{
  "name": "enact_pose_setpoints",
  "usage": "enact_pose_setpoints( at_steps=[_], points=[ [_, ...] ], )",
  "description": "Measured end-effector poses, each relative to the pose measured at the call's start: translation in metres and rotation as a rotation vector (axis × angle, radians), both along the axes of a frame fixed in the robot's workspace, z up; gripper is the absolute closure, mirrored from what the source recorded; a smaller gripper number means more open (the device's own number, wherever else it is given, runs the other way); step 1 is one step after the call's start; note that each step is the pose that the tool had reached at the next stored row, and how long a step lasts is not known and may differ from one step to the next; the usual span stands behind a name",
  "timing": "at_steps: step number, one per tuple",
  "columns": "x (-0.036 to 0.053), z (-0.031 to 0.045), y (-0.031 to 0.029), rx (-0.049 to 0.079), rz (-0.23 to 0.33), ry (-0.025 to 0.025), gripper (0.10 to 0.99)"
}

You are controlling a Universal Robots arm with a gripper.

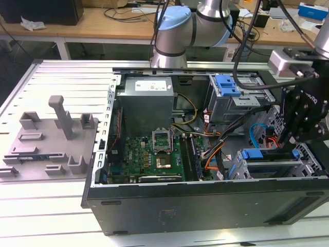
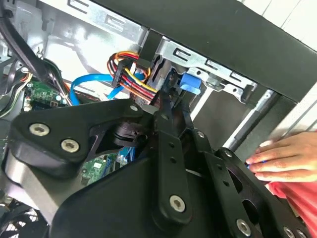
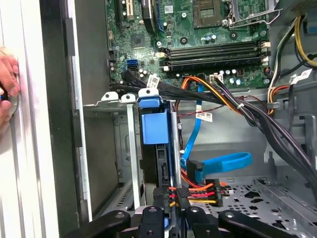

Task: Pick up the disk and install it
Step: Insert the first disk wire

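The gripper [image 3: 168,218] was plugging the power cable into the disk [image 3: 154,130] in its bay at 5 o'clock of the case [image 1: 205,203]; fingers closed on connector; next needed a straight push.

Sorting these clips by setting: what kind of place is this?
Likely a robotics lab or test bench: an opened computer case on a metal slatted table, a grey fixture beside it, cluttered wooden desks behind.

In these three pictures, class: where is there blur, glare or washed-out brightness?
In the second wrist view the gripper linkage sits close and soft while the hand is overexposed; in the first wrist view the motherboard is sharp; in the exterior view the aluminium table is washed out pale.
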State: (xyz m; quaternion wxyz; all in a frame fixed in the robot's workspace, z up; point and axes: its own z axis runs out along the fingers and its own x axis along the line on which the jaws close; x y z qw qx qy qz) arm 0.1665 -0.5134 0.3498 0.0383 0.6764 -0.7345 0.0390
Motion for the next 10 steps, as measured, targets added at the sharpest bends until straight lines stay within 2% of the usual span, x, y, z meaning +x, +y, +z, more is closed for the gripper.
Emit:
enact_pose_setpoints(
  at_steps=[6,10],
  points=[
    [0.0000,0.0152,0.0063,-0.008,0.000,0.0000,0.847],
    [0.0001,0.0161,0.0077,-0.008,0.000,0.0000,0.847]
  ],
)
